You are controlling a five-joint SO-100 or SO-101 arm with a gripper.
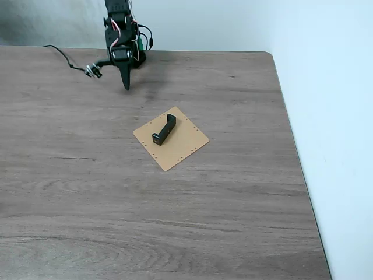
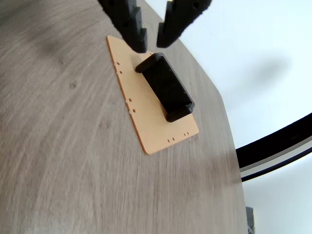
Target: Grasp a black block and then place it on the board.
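**Black block on the board, gripper empty and apart from it**

Cut off at the top edge of the wrist view: the gripper (image 2: 151,43), with only the two dark fingertips showing and nothing of the arm behind them. Nothing held between them. Seen in the fixed view (image 1: 126,85) only as a single dark point aimed down at the counter (image 1: 233,204), any gap too small to make out there. Arm (image 1: 121,35) cropped by the top edge of that view, wires looping off it and a cable (image 1: 70,63) trailing left across the counter to a small fitting, too small to identify.

Partly masked in the wrist view: the far corner of the board (image 2: 146,117), behind the fingertips. Tiny holes along its edges, clear near the closest corner, blurred further off. Beyond the counter's rim at right, a dark curved band (image 2: 278,141) of unclear nature and a grey scrap at the bottom edge, cropped.

Lying flat on the board (image 1: 183,146), set diagonally: the black block (image 1: 164,130), a short bar with raised ends, wholly within the board's outline. In the wrist view, the black block (image 2: 168,90) just below the fingertips in the picture, its near end close under them. In the fixed view, well apart from the gripper, which stands up and to the left near the counter's far edge. No contact between gripper and block.
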